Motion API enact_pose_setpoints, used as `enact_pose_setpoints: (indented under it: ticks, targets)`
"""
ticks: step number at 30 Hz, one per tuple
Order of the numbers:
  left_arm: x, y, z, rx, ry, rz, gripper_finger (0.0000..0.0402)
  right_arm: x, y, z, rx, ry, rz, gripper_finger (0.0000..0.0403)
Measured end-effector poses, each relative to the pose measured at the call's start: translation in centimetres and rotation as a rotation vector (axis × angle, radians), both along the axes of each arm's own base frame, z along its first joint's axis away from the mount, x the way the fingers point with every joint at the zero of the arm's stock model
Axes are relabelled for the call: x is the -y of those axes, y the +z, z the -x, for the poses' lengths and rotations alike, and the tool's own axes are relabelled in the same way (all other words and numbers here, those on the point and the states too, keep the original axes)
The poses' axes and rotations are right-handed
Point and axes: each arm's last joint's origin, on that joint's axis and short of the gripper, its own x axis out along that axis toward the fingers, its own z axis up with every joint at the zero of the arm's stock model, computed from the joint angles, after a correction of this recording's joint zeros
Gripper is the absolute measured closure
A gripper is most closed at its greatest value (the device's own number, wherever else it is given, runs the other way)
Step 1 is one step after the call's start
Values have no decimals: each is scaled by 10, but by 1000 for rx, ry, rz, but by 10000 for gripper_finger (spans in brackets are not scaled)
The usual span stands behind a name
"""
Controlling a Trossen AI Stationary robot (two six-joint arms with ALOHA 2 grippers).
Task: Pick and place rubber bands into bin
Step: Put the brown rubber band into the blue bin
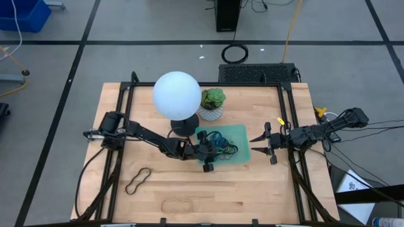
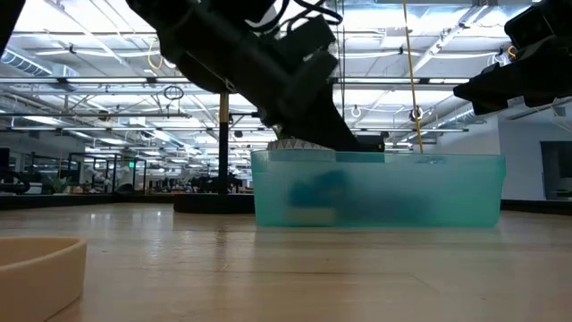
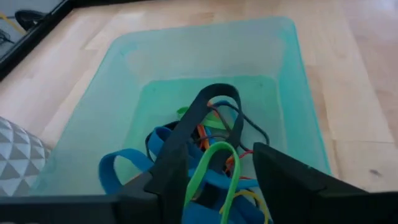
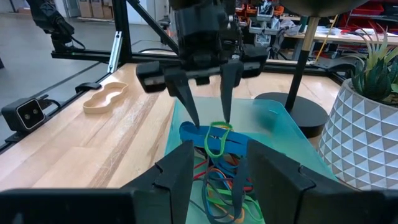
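Note:
The mint-green bin [image 1: 241, 133] stands at mid-table and holds a pile of rubber bands [image 3: 205, 134] in blue, green, orange and black. My left gripper [image 4: 211, 122] hangs open over that pile, fingers slanting down into the bin. A green band [image 4: 217, 138] lies on a blue one [image 4: 189, 132] right under the fingertips and arches up between them [image 3: 214, 149]. A black band [image 1: 137, 181] and a tan band [image 1: 177, 205] lie flat on the table near its front edge. My right gripper [image 1: 254, 145] waits open just right of the bin. My left gripper stands with a fingertip [image 4: 224, 118] at the top of the green band's loop [image 4: 219, 127], which rests on the pile in the bin. I cannot tell whether finger and band touch.
A lamp with a white globe [image 1: 177, 94] and black base [image 1: 184, 126] stands just left of the bin's far side. A white patterned plant pot [image 1: 212, 107] sits behind the bin. Bare wood lies along the table's near side around the two loose bands.

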Motion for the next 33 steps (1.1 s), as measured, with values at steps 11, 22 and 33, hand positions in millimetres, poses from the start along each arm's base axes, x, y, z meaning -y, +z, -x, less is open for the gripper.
enact_pose_setpoints:
  ticks: [11, 22, 33]
  targets:
    - [18, 49, 26, -37, -271, 93, 182, 0, 0, 0, 0, 0, -3, 261]
    - [78, 62, 66, -149, -531, 14, 186, 0, 0, 0, 1, -1, -3, 261]
    - [143, 55, 111, -205, -546, -35, 186, 0, 0, 0, 2, -1, -4, 261]
